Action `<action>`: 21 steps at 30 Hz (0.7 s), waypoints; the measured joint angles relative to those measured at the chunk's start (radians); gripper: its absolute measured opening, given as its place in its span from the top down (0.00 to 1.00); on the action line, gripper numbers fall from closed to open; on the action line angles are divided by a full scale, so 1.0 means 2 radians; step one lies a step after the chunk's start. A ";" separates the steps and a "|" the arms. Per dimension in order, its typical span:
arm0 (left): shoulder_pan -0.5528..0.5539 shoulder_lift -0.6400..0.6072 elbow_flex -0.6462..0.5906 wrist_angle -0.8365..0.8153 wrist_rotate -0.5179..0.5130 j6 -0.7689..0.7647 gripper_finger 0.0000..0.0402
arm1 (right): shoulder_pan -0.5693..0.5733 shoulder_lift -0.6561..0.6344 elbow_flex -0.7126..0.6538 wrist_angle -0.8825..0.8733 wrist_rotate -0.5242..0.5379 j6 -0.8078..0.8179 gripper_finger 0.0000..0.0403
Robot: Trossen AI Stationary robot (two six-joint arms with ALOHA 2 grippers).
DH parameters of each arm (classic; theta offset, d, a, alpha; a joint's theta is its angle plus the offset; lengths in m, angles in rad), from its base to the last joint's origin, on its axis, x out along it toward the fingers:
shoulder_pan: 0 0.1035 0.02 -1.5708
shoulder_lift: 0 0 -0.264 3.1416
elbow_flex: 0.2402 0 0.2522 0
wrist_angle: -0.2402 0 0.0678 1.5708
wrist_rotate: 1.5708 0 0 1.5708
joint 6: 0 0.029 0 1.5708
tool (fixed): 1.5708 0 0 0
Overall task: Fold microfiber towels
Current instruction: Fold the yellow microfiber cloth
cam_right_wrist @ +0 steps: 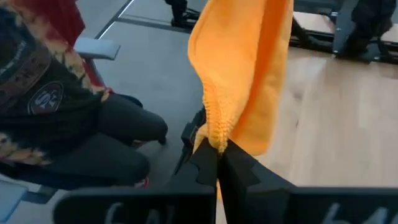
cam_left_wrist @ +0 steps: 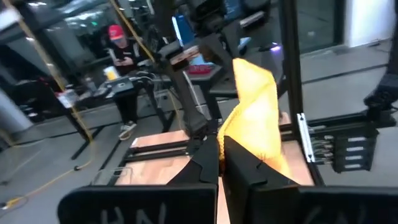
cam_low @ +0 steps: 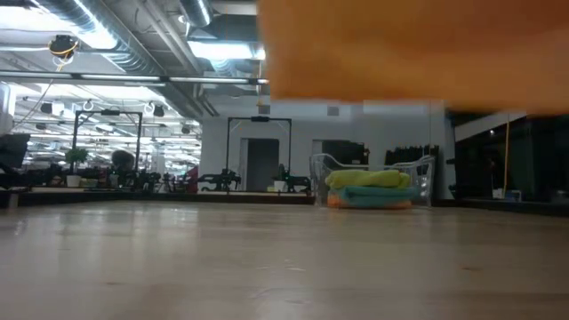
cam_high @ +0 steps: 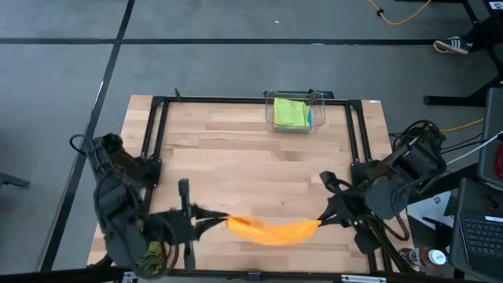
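High view: orange towel (cam_high: pixel 273 231) sags, stretched between both grippers.

In the low view the orange towel (cam_low: pixel 391 44) is a blur cut off at twelve o'clock. The clear bin (cam_high: pixel 295 112) shows the stacked towels (cam_low: pixel 369 189); three can be counted.

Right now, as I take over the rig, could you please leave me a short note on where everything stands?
Left claw: shut on one end of the orange towel.
Right claw: shut on the towel's other end; it hangs between them above the table, near the front edge.
Clear bin at the back edge holds folded towels: lime green towel on top, a teal one and an orange one beneath it in the low view.
Done: those in the bin.
Left: fold the held orange towel.
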 joint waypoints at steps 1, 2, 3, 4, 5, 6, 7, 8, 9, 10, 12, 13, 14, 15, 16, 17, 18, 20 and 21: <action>-0.006 0.003 0.000 0.002 -0.015 0.000 1.00 | 0.001 0.001 0.000 0.000 0.000 -0.002 0.99; -0.010 0.004 0.000 0.000 -0.033 0.000 1.00 | 0.001 0.001 0.000 -0.001 0.001 -0.007 0.99; -0.010 0.004 0.000 -0.004 -0.050 -0.006 1.00 | 0.001 0.001 0.000 -0.003 0.011 -0.015 0.99; -0.008 0.004 0.000 -0.014 -0.064 -0.021 1.00 | -0.001 0.000 0.000 -0.010 0.028 -0.023 0.99; -0.001 0.004 0.000 -0.031 -0.070 -0.043 1.00 | -0.006 0.001 0.000 -0.024 0.051 -0.028 0.99; 0.008 0.004 0.001 -0.057 -0.069 -0.069 1.00 | -0.013 0.003 0.000 -0.044 0.073 -0.030 1.00; 0.019 0.005 0.001 -0.089 -0.064 -0.097 1.00 | -0.021 0.005 -0.001 -0.062 0.089 -0.028 1.00; 0.031 0.005 0.000 -0.122 -0.058 -0.127 1.00 | -0.032 0.007 -0.007 -0.076 0.100 -0.024 1.00; 0.043 0.005 0.000 -0.154 -0.055 -0.155 1.00 | -0.042 0.010 -0.012 -0.086 0.102 -0.016 1.00; 0.055 0.005 0.000 -0.178 -0.052 -0.179 1.00 | -0.052 0.012 -0.016 -0.093 0.102 -0.011 1.00; 0.077 0.005 0.000 -0.208 -0.052 -0.212 1.00 | -0.065 0.016 -0.023 -0.096 0.082 -0.001 1.00; 0.086 0.005 0.000 -0.212 -0.052 -0.220 1.00 | -0.070 0.016 -0.024 -0.095 0.070 0.000 1.00; 0.093 0.005 0.000 -0.212 -0.053 -0.221 1.00 | -0.072 0.016 -0.026 -0.094 0.060 0.000 1.00; 0.098 0.005 0.000 -0.212 -0.054 -0.221 1.00 | -0.073 0.017 -0.027 -0.092 0.054 0.001 1.00; 0.101 0.005 0.000 -0.212 -0.053 -0.222 1.00 | -0.073 0.018 -0.029 -0.090 0.051 0.001 1.00; 0.103 0.005 0.000 -0.213 -0.046 -0.222 1.00 | -0.072 0.019 -0.030 -0.090 0.050 0.001 1.00; 0.106 0.005 0.000 -0.213 -0.034 -0.222 1.00 | -0.070 0.019 -0.031 -0.090 0.048 0.002 1.00; 0.111 0.005 0.000 -0.213 -0.002 -0.222 1.00 | -0.064 0.019 -0.031 -0.090 0.048 0.002 1.00; 0.114 0.005 0.000 -0.213 0.009 -0.222 0.99 | -0.062 0.018 -0.031 -0.090 0.048 0.002 1.00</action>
